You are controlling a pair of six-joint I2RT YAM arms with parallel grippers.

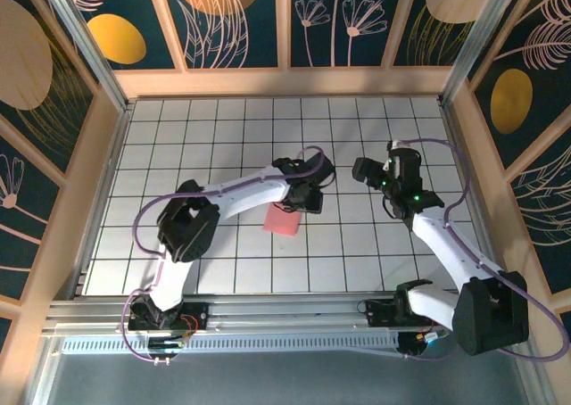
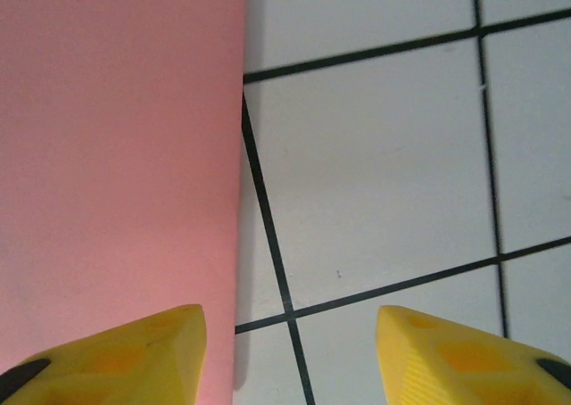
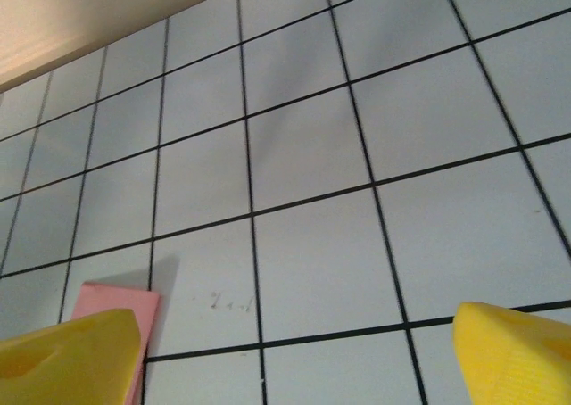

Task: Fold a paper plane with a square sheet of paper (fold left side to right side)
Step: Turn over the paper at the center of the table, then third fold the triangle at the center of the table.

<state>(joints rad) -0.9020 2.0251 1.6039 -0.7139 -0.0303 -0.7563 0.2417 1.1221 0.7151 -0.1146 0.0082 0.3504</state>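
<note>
Apparently folded in half, the square sheet of paper [image 1: 284, 219] lies just beside the open left gripper [image 2: 287, 316]; the right gripper [image 3: 294, 320] is open and empty. Later folds likely remain.

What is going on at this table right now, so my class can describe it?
Two robot arms are working on a salmon-pink sheet of paper that lies on the white grid table. The left claw sits low over the paper's edge with its fingers apart, gripping nothing. The right claw hangs open over the tiles beside the sheet. The visible paper looks flat, not yet a plane.
</note>
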